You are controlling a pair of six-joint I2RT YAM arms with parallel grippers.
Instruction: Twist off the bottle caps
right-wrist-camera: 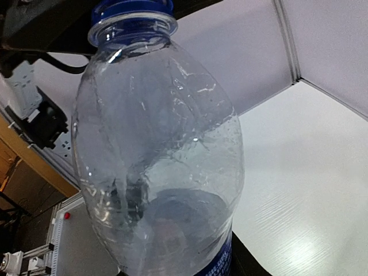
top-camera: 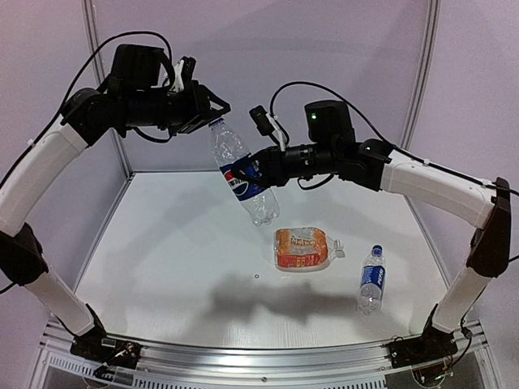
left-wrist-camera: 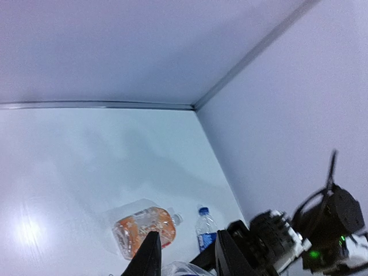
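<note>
While in right pincer [top-camera: 251, 173], bottle [right-wrist-camera: 161, 172], cap [right-wrist-camera: 133, 7] in left [left-wrist-camera: 187, 244].

Above the table [top-camera: 162, 243], a tilted Pepsi bottle [top-camera: 243, 174] hangs between two arms. The left gripper [top-camera: 212, 113] clamps the cap [right-wrist-camera: 133, 7] at its upper end, and the right gripper [top-camera: 258, 168] grips its middle from the right. Below, nearer the front, a squat bottle [top-camera: 303, 249] lies on the table, with a slim bottle [top-camera: 371, 279] near its right.
</note>
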